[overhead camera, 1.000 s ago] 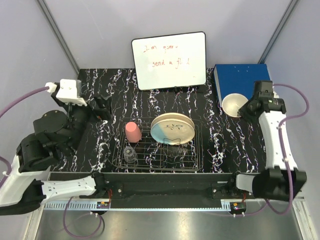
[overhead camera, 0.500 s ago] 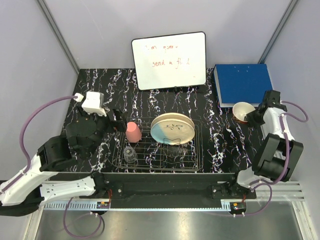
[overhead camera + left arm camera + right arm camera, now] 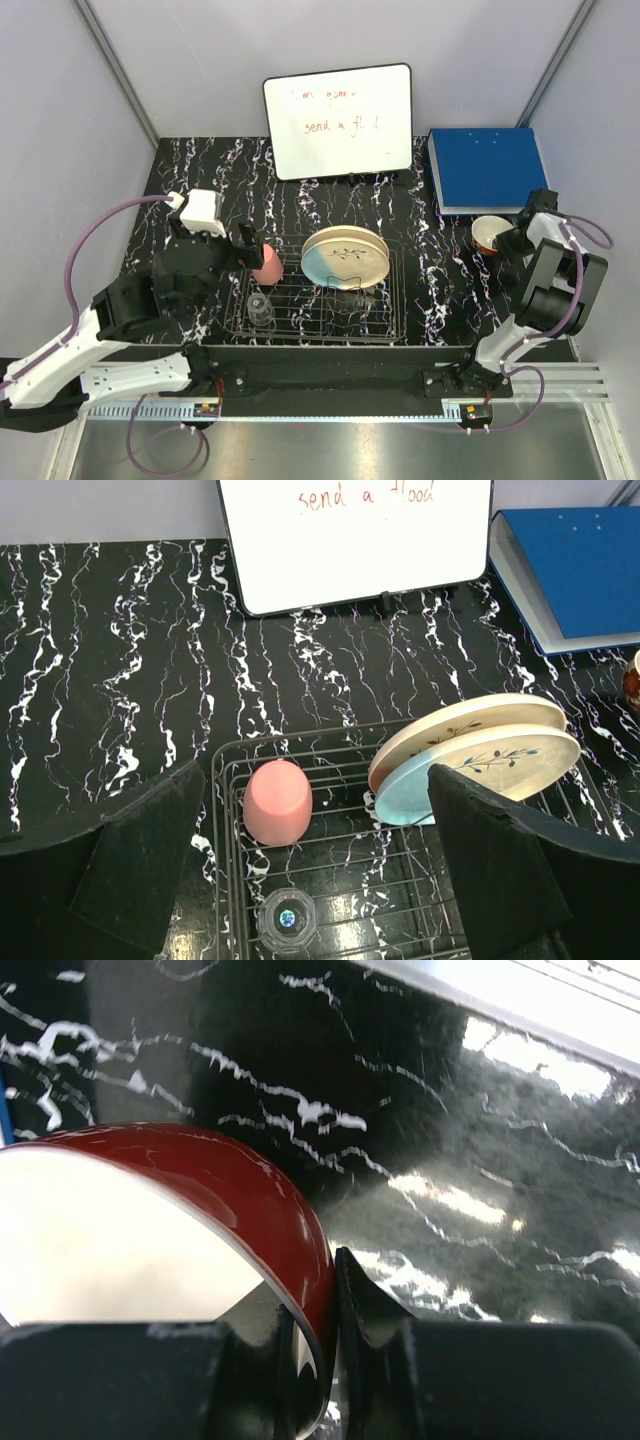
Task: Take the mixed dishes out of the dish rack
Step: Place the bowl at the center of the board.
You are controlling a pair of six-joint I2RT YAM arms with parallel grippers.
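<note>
The dish rack (image 3: 380, 320) holds a pink cup (image 3: 268, 266) upside down at its back left, a small clear glass (image 3: 260, 308) at front left, and two leaning plates (image 3: 345, 257). In the left wrist view the pink cup (image 3: 277, 800), the glass (image 3: 287, 918), the pink-banded plate (image 3: 470, 718) and the blue-banded plate (image 3: 490, 765) stand on the rack (image 3: 345, 865). My left gripper (image 3: 250, 247) (image 3: 320, 880) is open, left of and well above the cup. My right gripper (image 3: 513, 240) (image 3: 335, 1340) is shut on the rim of the bowl (image 3: 489, 232) (image 3: 240, 1190), cream inside and red outside, right of the rack.
A whiteboard (image 3: 338, 120) stands at the back centre. A blue binder (image 3: 485, 168) lies at the back right, just behind the bowl. The table's right edge is close to the right gripper.
My left arm has swung right, bringing its open gripper nearer the pink cup. My right arm has carried the bowl right and towards the front, off the binder's corner.
</note>
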